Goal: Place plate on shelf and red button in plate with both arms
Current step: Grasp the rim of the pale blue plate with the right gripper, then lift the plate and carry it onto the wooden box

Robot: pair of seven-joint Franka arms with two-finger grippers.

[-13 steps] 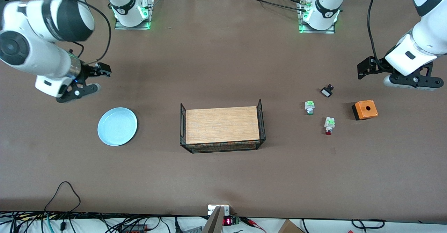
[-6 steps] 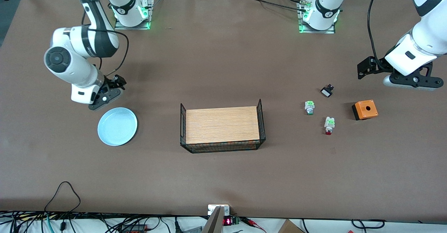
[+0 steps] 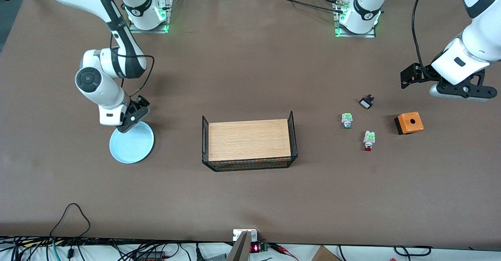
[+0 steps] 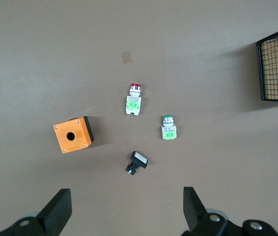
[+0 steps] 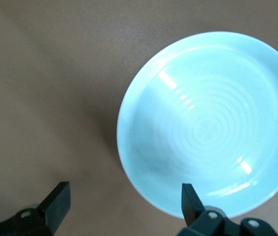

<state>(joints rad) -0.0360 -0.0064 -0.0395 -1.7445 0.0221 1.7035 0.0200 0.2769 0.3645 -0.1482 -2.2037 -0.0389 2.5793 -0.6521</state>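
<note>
plate [image 3: 131,143]: pale blue, flat on the tabletop [image 3: 250,198] toward my right arm's end, well in from every edge and level with the basket; nothing on it.
wire basket [image 3: 249,143]: mid-tabletop, wooden floor bare, walls low; I judge this is where both things go.
red button [image 3: 368,140]: lying on its side toward my left arm's end, red cap turned to the front edge; it is the nearest of the small parts there.
green-tipped part [image 3: 346,120]: just a little farther from the front edge than the red button, easy to confuse with it.
orange box [image 3: 409,123]: beside those two, toward the end edge.
black-and-white switch [image 3: 366,102]: farthest of the cluster.
my right fingers [image 3: 133,117]: spread apart, empty, low over the plate's farther rim; in the right wrist view one finger [image 5: 189,200] sits over the rim and the other [image 5: 58,199] over bare tabletop.
my left fingers [image 3: 446,84]: spread apart, empty, waiting over bare tabletop farther in than the orange box.
doing it well: I should straddle the rim, one finger inside and one outside, drop until the outer one nearly meets the tabletop, then pinch squarely so the shallow plate neither tips nor skids.
</note>
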